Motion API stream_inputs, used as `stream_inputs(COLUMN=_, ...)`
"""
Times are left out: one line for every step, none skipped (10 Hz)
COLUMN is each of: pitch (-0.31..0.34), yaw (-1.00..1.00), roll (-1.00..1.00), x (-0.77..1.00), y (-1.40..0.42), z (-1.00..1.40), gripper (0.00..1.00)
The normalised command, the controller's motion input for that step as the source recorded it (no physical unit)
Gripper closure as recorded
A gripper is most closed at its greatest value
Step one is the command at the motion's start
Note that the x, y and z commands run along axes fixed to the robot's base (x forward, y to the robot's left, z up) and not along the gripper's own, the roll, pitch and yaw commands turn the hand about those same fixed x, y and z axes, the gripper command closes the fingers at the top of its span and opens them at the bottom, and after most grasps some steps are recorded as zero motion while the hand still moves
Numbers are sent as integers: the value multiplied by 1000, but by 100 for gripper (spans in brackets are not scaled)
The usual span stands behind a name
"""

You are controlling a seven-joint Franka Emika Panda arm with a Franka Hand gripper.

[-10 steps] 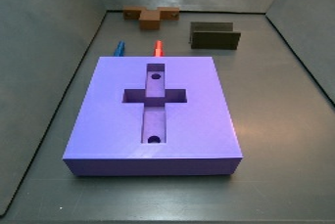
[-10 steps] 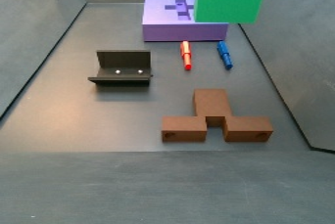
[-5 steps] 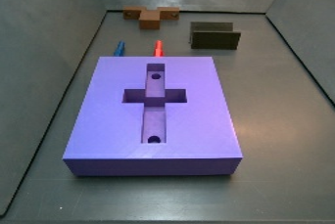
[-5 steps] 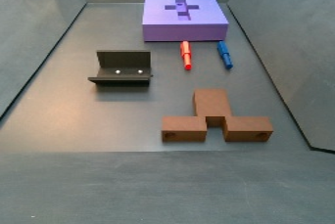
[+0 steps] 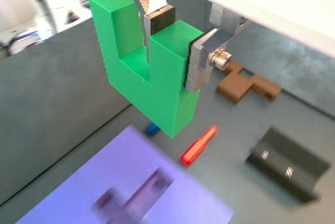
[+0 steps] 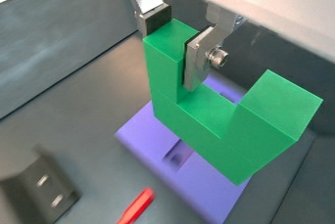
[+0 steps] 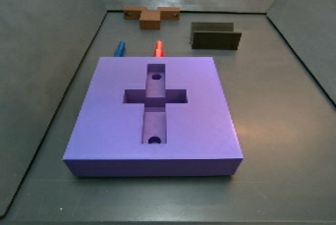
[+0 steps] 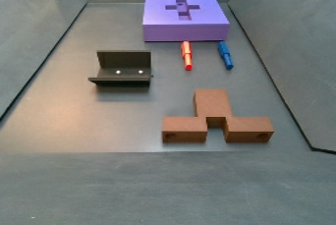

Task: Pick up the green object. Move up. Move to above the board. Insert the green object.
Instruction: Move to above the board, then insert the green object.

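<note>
My gripper (image 5: 173,37) is shut on one prong of the bright green U-shaped object (image 5: 144,71), which it holds high above the floor; both wrist views show this (image 6: 177,42). The green object (image 6: 216,120) hangs with its notch upward. The purple-blue board (image 7: 184,121) with its cross-shaped recess and two round holes lies flat on the floor; it also shows in a side view (image 8: 164,23). In both wrist views the board (image 5: 105,179) (image 6: 144,135) lies below the held piece. Neither the gripper nor the green object shows in the side views.
The dark fixture (image 7: 215,36) (image 8: 122,68) stands on the floor. A brown blocky piece (image 7: 153,15) (image 8: 217,119) lies apart from the board. A red pin (image 7: 159,48) (image 8: 187,54) and a blue pin (image 7: 117,47) (image 8: 225,54) lie beside the board's edge.
One second ago the green object showed at the top of both side views. It has since risen out of them. Nothing on the floor has moved.
</note>
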Motion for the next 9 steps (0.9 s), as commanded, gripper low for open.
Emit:
stream_inputs(pitch=156, yaw=12, roll=14, x=179, y=-854, z=135, gripper=100)
stream_inputs(pitch=93, yaw=12, roll=9, x=56, y=-202, z=50, gripper=100)
stream_inputs(pitch=-3, yaw=0, roll=0, x=0, y=0, z=-26, gripper=100)
stream_inputs(pitch=0, yaw=63, roll=124, x=0, y=-123, z=-131, gripper=100)
stream_inputs(pitch=-40, yaw=74, roll=196, x=0, y=-240, z=-283, gripper=100)
stream_inputs(pitch=-63, yaw=174, roll=256, x=11, y=-334, z=-440, gripper=100)
stream_inputs(pitch=-27, yaw=160, roll=229, x=197, y=-260, z=-503, gripper=100)
stream_inputs(pitch=-44, yaw=109, roll=129, x=160, y=-111, z=-529, gripper=100)
stream_inputs(pitch=-129, yaw=0, roll=-51, x=11, y=0, z=-371, gripper=100)
